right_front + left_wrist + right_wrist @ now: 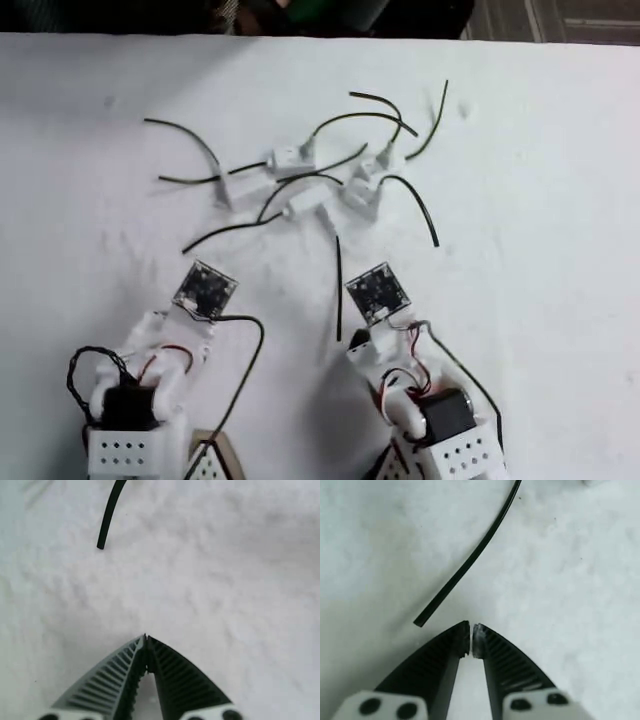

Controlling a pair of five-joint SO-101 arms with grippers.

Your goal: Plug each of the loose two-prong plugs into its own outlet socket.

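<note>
A tangle of white plugs and outlet sockets with short black cords lies mid-table in the high view, with pieces such as one plug (288,158), a socket block (305,197) and another piece (360,190). Which are plugs and which are sockets is hard to tell. Both arms sit at the near edge, well short of the tangle. My left gripper (146,640) is shut and empty over bare table, a loose cord end (106,520) ahead of it. My right gripper (471,629) is shut and empty, a black cord (470,560) ending just beside its tips.
The left arm (150,385) and right arm (425,395) stand side by side at the front, each with its own dark cable looping on the table. The white tabletop (540,200) has open room to either side of the tangle. The far table edge runs along the top.
</note>
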